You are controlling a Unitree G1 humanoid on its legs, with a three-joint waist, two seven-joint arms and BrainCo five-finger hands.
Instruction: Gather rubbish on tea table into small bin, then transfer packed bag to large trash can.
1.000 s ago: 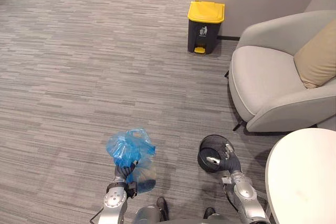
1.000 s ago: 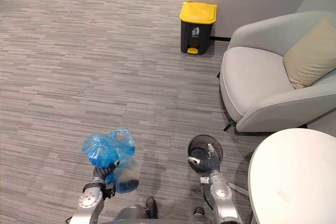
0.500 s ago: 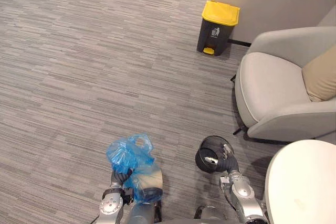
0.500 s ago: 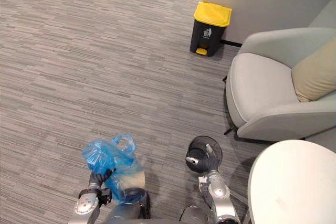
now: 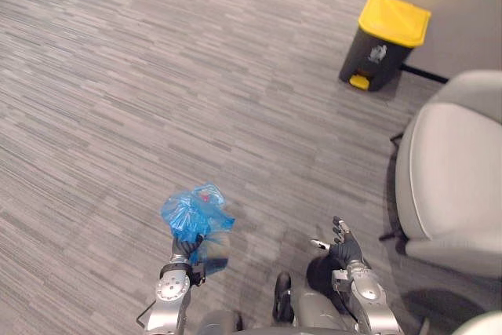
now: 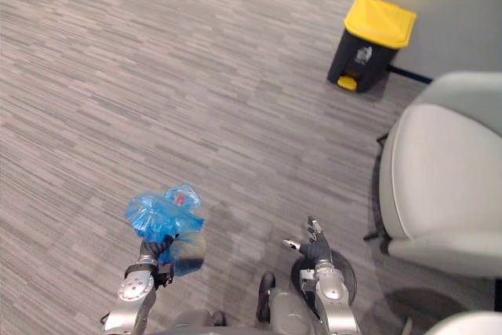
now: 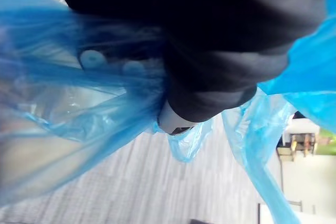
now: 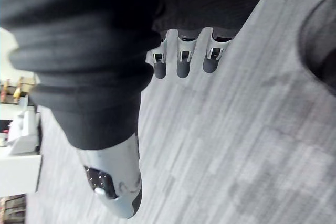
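Left eye view, lower left of centre: blue plastic bag point(image 5: 194, 216), bunched at the neck and clamped from below by the left hand point(image 5: 185, 249), fingers curled tight round the gathered film. Held up clear of the floor, puffed top above the fist, fuller pouch sagging just beside the wrist.

Looks light and soft: thin crinkly film, something pale and something reddish showing through, nothing stiff about it. Probably slippery along the stretched parts and easy to tear on a snag. Best gripped right there at the gathered neck, load hanging below, mouth pinched closed against spills. Left wrist view, same story: translucent blue folds draped across the dark hand cover.

Over to the lower right now: right hand point(image 5: 342, 247) empty, fingers spread and straight, poised above the small bin point(image 6: 299, 276), a dark round shape on the floor half hidden beneath the arm. No contact, as far as can be told.

Underfoot: grey striped carpet point(image 5: 157, 76), flat, open all the way up the frame. Upper right: large trash can point(image 5: 384, 37), dark body, yellow lid shut, yellow pedal at the foot, parked against a grey wall point(image 5: 463, 5) and well apart from the bag. Lid to deal with before any drop, by the look of it. Right edge: grey armchair point(image 5: 451, 170), near the bin. Bottom right corner: sliver of white table point(image 6: 463, 325).
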